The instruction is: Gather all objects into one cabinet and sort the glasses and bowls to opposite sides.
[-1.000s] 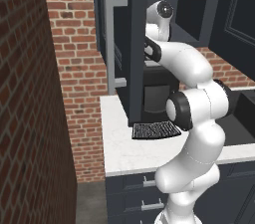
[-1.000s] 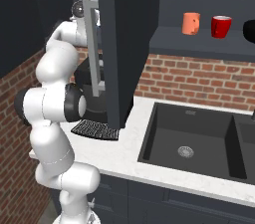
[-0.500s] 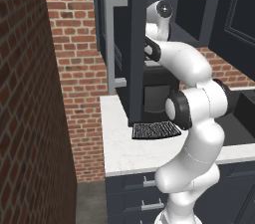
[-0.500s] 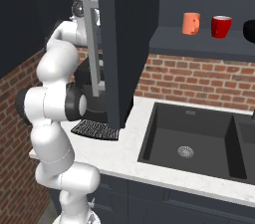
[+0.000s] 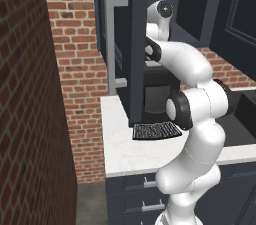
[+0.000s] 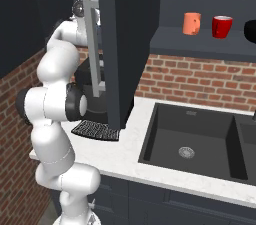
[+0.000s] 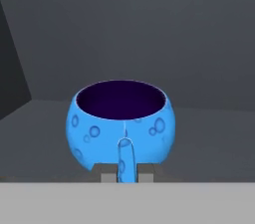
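Blue vessel (image 7: pixel 121 127), handle pinched between jaws

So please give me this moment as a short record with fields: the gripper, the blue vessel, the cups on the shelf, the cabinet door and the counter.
gripper: gripper shut on the handle of the blue vessel, inside a dark cabinet
blue vessel: squat blue vessel upright, dark inside, on the cabinet floor
cups: orange mug and red cup side by side on the shelf, apart, mug on the left
cabinet door: cabinet door swung open, grey bar handle in front of the arm
counter: coffee machine on the white counter; dark sink beside it
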Tool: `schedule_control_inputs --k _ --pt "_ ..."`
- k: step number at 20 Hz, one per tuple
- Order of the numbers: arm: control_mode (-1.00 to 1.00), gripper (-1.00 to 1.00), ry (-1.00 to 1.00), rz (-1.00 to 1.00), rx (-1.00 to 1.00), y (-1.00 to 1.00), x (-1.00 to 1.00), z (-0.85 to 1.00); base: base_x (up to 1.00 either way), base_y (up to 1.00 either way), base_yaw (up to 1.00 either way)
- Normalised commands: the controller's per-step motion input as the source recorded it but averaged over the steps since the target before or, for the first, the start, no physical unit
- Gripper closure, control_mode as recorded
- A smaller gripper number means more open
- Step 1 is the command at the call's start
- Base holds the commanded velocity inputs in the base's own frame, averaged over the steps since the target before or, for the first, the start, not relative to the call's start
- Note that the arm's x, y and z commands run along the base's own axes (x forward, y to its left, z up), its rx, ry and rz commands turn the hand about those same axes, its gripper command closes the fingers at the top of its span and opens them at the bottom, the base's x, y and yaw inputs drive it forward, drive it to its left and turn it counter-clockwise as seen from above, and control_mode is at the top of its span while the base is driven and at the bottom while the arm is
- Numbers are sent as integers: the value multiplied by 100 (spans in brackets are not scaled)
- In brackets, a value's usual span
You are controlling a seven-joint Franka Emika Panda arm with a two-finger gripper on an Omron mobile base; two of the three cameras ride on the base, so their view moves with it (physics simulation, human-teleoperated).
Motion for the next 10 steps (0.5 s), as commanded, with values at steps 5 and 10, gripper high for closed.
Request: schedule_control_inputs --k 5,10 --pt "-100 100 0 0 0 0 -13 0 0 0 0" --pt "-100 100 0 0 0 0 -36 0 0 0 0"
